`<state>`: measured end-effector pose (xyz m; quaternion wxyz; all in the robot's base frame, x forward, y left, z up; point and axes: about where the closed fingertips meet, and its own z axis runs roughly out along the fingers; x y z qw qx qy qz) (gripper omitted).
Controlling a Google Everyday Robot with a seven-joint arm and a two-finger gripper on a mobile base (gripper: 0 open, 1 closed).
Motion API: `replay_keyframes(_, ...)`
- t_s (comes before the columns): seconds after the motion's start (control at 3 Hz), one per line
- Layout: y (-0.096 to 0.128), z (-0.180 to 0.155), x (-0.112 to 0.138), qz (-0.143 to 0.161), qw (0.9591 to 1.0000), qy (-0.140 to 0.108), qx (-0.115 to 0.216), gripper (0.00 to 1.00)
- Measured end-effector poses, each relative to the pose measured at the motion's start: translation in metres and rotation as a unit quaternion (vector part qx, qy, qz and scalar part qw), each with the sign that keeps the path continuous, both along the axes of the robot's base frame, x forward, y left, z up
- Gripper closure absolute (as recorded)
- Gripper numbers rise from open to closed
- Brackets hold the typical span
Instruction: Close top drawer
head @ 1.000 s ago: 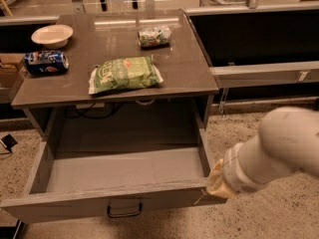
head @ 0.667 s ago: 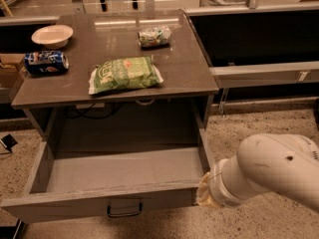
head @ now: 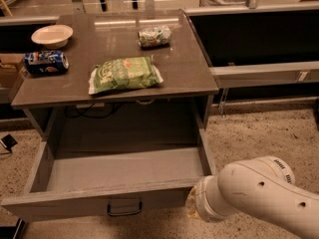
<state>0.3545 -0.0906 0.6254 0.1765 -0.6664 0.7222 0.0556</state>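
Observation:
The top drawer (head: 114,171) is pulled far out from under the grey table top (head: 119,44). It is wide, shallow, grey and empty inside. Its flat front (head: 75,205) faces me low in the view, with a small dark wire handle (head: 124,208) at its centre. My white arm (head: 259,198) comes in from the lower right. My gripper (head: 192,209) is at the arm's end, right at the drawer front's right end, mostly hidden behind the wrist.
On the table top lie a green bag (head: 124,73), a blue can on its side (head: 46,62), a white bowl (head: 52,35) and a small green can (head: 154,36). A dark shelf unit (head: 259,44) stands to the right. The floor is speckled stone.
My arm has swung left and lower, bringing the gripper from beside the drawer's right corner to the right end of its front. The drawer looks just as far open.

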Motion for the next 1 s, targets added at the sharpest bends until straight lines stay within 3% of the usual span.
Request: replay_keyframes(1.0, -0.0001, 0.0001, 0.0003, -0.001, 1.0, -0.002, 0.0, 0.28)
